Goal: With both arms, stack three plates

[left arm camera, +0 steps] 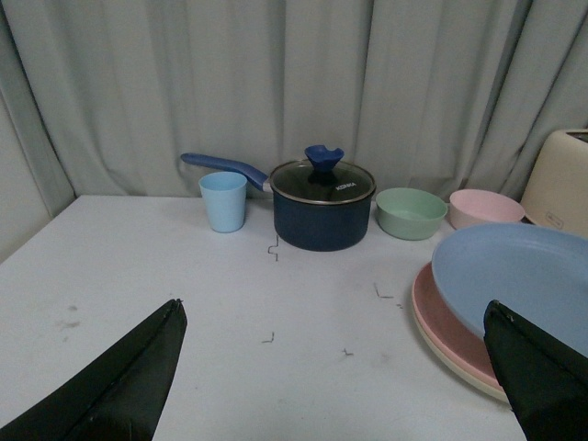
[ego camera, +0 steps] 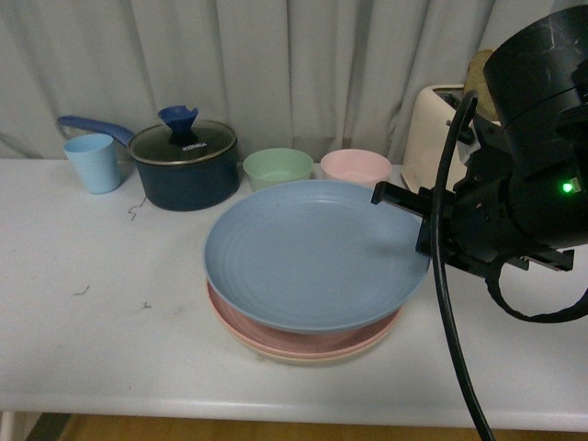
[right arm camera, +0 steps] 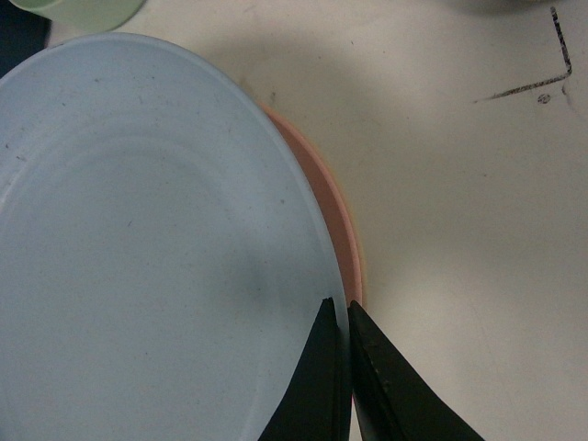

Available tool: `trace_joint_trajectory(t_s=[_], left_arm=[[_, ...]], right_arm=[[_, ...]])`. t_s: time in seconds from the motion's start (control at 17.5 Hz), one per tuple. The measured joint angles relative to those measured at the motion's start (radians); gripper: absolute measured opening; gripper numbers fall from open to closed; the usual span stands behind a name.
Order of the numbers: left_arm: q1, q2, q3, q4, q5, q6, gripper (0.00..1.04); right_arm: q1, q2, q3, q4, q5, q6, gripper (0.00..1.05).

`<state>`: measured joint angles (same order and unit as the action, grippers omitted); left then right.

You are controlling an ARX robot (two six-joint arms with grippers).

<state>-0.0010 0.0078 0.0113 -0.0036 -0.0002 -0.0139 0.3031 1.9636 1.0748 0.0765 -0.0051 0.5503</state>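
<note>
The light blue plate [ego camera: 312, 253] is held tilted just above the pink plate [ego camera: 276, 333], which lies on the beige plate [ego camera: 312, 356] at the table's middle. My right gripper [ego camera: 424, 219] is shut on the blue plate's right rim; in the right wrist view the gripper [right arm camera: 339, 308] pinches the blue plate [right arm camera: 147, 248] over the pink plate [right arm camera: 331, 207]. My left gripper [left arm camera: 335, 308] is open and empty, its fingertips [left arm camera: 152, 354] wide apart above the table left of the stack. The blue plate [left arm camera: 524, 276], pink plate [left arm camera: 441, 312] and beige plate [left arm camera: 459, 363] show there too.
At the back stand a light blue cup [ego camera: 93, 162], a dark blue lidded pot [ego camera: 184, 165], a green bowl [ego camera: 277, 168], a pink bowl [ego camera: 356, 166] and a cream toaster [ego camera: 436, 129]. Small dark marks [ego camera: 83, 290] dot the white table [ego camera: 101, 331].
</note>
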Motion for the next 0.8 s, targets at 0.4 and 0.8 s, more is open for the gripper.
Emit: trace_joint_trajectory(t_s=[0.4, 0.8], left_arm=[[0.000, 0.000, 0.000, 0.000, 0.000, 0.000, 0.98], [0.000, 0.000, 0.000, 0.000, 0.000, 0.000, 0.98]], right_arm=[[0.034, 0.069, 0.044, -0.003, 0.037, -0.001, 0.03], [0.043, 0.091, 0.051, 0.024, 0.063, 0.000, 0.40]])
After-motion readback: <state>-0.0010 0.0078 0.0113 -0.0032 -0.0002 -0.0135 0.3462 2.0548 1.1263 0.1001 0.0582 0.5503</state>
